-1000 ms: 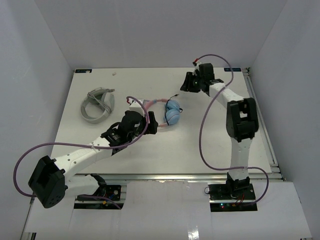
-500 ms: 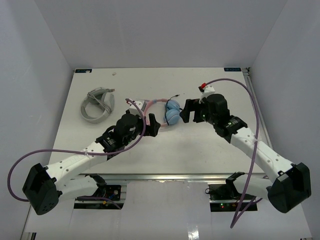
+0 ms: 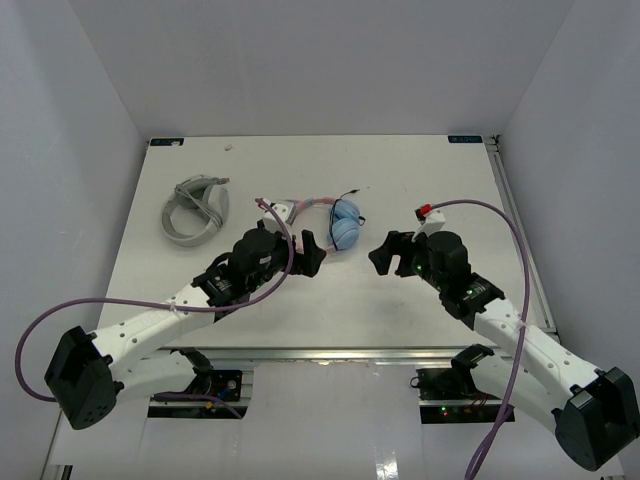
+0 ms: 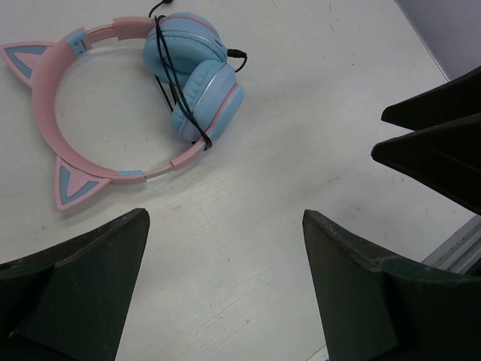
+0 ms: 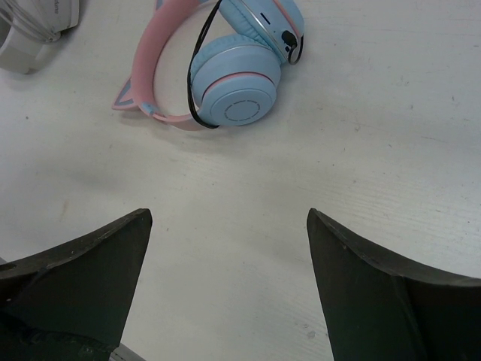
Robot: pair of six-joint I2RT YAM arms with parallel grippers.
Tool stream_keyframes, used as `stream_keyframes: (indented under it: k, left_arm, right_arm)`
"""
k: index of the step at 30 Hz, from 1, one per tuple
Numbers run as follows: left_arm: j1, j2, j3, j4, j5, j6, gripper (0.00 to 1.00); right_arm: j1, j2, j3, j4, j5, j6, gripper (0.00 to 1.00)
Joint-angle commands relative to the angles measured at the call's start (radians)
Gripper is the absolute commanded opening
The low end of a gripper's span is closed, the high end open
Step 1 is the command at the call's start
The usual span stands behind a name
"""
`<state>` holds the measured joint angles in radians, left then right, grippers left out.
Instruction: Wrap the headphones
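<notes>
- Your left pincer point(image 3: 312, 253) is open and empty, near-left of the headphones point(image 3: 345, 228).
- Your right pincer point(image 3: 384, 256) is open and empty too, near-right of them.

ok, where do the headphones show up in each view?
Top external: headphones at mid-table, right of the grey-white band.
Left wrist: upper left.
Right wrist: top centre.
Shared landmark: the two light-blue earcups, lying side by side.
</notes>
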<state>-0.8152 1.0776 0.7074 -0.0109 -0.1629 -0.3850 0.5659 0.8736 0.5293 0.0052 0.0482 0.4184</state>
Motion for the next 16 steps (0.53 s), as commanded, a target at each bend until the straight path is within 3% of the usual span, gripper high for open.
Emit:
stream_keyframes:
  k: [1, 16]
  left_arm:
    - [-0.007, -0.052, -0.016, 0.034, 0.018, 0.008, 0.94]
    - [-0.015, -0.063, -0.019, 0.034, -0.006, 0.009, 0.94]
  right_arm:
    - [0.003, 0.012, 0.033, 0.059, 0.007, 0.023, 0.9]
    - [0.004, -0.083, 0.008, 0.064, 0.068, 0.012, 0.9]
